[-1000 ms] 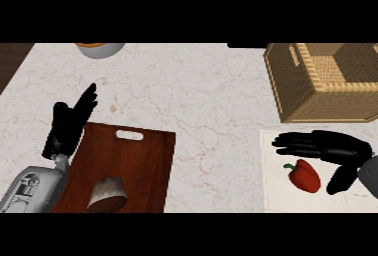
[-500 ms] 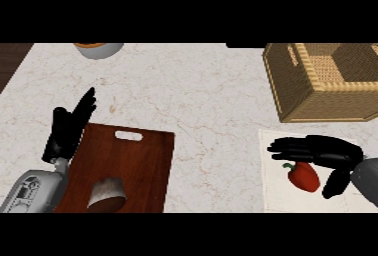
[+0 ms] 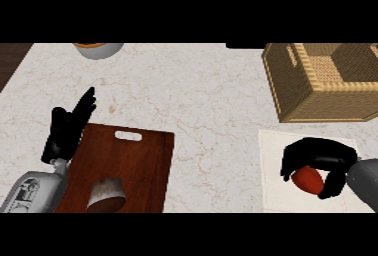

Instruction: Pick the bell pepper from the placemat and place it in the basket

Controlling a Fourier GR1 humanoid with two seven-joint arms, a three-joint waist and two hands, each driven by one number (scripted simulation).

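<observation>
A red bell pepper (image 3: pixel 308 180) lies on the white placemat (image 3: pixel 276 165) at the lower right. My right hand (image 3: pixel 319 155) is over it, fingers curled down round its far side and thumb on its near side, hiding its stem and upper part. The wicker basket (image 3: pixel 295 95) stands at the upper right, beyond the placemat, with nothing showing inside. My left hand (image 3: pixel 68 130) rests open at the left, fingers pointing up, beside the cutting board.
A dark wooden cutting board (image 3: pixel 136 170) with a handle slot lies at the lower left, and a brown-and-white cylinder (image 3: pixel 107 192) stands on it. A grey bowl (image 3: pixel 98 49) with something orange inside sits at the far edge, upper left.
My right hand has drawn in over the pepper and its fingers have curled from spread to closed round it. The left hand has barely shifted.
</observation>
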